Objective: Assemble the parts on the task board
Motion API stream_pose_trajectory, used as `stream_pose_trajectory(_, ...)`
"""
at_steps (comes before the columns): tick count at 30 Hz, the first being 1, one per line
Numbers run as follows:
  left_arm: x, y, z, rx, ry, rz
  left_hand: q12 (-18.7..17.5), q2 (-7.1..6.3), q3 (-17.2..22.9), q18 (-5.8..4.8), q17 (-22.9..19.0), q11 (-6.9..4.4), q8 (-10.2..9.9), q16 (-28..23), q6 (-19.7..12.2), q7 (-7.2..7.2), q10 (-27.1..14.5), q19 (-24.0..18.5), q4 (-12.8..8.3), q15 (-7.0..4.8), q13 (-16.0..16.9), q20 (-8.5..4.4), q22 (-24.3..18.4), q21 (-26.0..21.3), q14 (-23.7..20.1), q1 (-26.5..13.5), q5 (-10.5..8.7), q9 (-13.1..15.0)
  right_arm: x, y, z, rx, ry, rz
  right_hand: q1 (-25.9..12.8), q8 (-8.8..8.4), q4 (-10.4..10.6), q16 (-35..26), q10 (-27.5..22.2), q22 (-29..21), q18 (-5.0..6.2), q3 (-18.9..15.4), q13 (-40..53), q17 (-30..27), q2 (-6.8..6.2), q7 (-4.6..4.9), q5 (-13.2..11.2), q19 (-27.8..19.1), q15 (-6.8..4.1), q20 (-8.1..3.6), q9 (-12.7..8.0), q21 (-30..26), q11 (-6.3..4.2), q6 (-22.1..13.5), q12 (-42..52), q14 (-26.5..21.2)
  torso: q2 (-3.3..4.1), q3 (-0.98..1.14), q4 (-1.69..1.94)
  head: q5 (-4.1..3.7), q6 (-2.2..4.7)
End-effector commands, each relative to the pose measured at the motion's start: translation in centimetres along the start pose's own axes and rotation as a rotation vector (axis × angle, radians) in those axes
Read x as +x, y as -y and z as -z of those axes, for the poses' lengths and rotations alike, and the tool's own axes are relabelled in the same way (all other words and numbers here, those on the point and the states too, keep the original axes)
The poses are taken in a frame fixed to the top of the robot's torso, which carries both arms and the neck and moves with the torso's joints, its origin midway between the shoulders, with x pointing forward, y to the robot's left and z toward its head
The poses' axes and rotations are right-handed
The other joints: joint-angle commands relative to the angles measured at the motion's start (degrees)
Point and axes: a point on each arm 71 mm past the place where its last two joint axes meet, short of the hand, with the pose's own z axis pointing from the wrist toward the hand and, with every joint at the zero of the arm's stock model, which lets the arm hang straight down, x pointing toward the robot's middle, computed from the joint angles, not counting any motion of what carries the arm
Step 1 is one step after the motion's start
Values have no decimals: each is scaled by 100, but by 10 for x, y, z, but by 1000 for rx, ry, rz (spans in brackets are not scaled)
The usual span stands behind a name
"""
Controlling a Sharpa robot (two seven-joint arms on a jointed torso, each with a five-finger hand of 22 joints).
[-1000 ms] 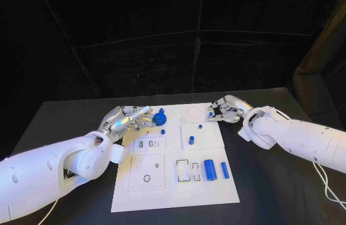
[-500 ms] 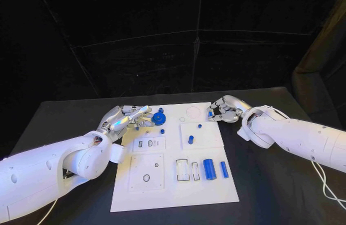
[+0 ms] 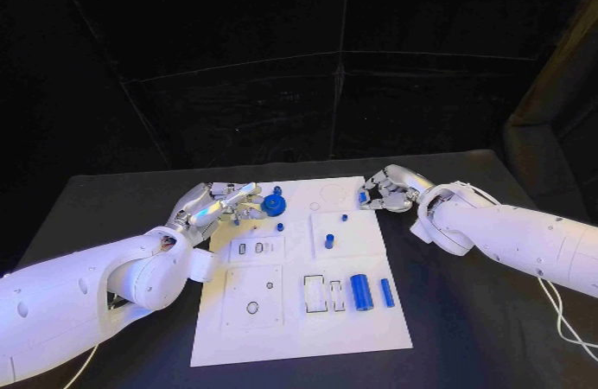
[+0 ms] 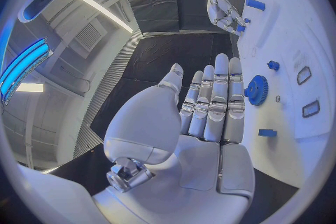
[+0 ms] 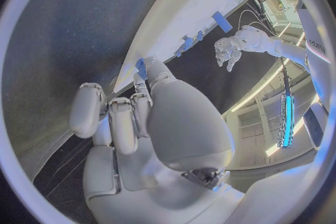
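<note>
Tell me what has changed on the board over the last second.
Nothing visibly changed. The left hand is still open beside the blue gear, not touching it, and the right hand still pinches a small blue part at the task board's far right edge. The other parts lie as before.

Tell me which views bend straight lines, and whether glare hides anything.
Both wrist views are fisheye: the white task board edges curve in the left wrist view and likewise in the right wrist view. The head view keeps the board straight. Its surface is bright yet the blue gear-shaped part stays readable.
</note>
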Motion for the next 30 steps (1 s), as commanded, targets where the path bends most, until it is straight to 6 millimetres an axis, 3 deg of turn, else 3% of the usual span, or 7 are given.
stream_pose_trajectory(1, 1, 1, 0, 5, -10, 7, -37, 41, 0, 87, 9, 33, -27, -24, 0, 47, 1, 19, -30, 3, 6, 37, -6, -30, -29, 3, 18, -3, 0, -1, 0, -8, -7, 6, 16, 41, -31, 19, 63, 18, -40, 39, 365, 1100, 32, -16, -26, 43, -35, -4, 10, 42, -14, 94, 28, 512, 3, 0, -3, -2, 0)
stream_pose_trajectory(4, 1, 1, 0, 5, -9, 6, -37, 41, 0, 87, 9, 33, -27, -24, 0, 47, 1, 19, -30, 3, 6, 37, -6, -30, -29, 3, 18, -3, 0, -1, 0, -10, -6, 7, 14, 88, -62, 19, 81, 27, -40, 111, 387, 1101, 80, -60, -45, 48, -62, -23, 20, 47, -50, 225, 45, 512, 0, 1, -3, -6, -5)
stream_pose_trajectory(10, 1, 1, 0, 9, -5, 4, -39, 44, 4, 87, 12, 33, -28, -26, 0, 47, 1, 20, -35, 3, 6, 37, -6, -31, -28, 7, 17, -3, -1, -1, 0, -10, -1, 8, 8, 247, -147, 25, 145, 112, -56, 378, 466, 1116, 254, -208, -329, 93, -165, -112, 53, 87, -176, 605, 108, 516, -1, 1, 1, -15, -19)
stream_pose_trajectory(14, 1, 1, 0, 10, -5, 4, -39, 44, 4, 87, 12, 33, -28, -26, 0, 47, 1, 20, -35, 3, 6, 37, -6, -31, -28, 7, 17, -3, -2, 0, 0, -5, 15, 6, 6, 305, -191, 29, 165, 151, -63, 479, 491, 1127, 301, -260, -444, 114, -206, -151, 65, 104, -221, 716, 127, 519, 2, 2, 0, -19, -28)
stream_pose_trajectory(22, 0, 1, 0, 10, -4, 4, -39, 44, 4, 87, 12, 33, -28, -26, 0, 47, 1, 20, -35, 3, 6, 37, -6, -31, -28, 7, 17, -3, -6, -4, 4, 4, 64, -13, -22, 327, -247, 35, 187, 221, -79, 586, 518, 1140, 317, -288, -472, 152, -238, -188, 59, 135, -249, 750, 146, 522, -9, 6, 13, -20, -22)
stream_pose_trajectory(30, -7, 1, -1, 11, 12, -5, -42, 48, 13, 88, 20, 32, -29, -32, 2, 45, 4, 23, -48, 2, 8, 37, -6, -36, -26, 17, 18, -2, 0, -23, 12, 56, 54, -47, -223, 299, -253, 20, 182, 225, -82, 647, 511, 1111, 236, -275, -442, 162, -237, -200, 27, 139, -241, 710, 131, 516, -104, -42, 32, -33, -30)
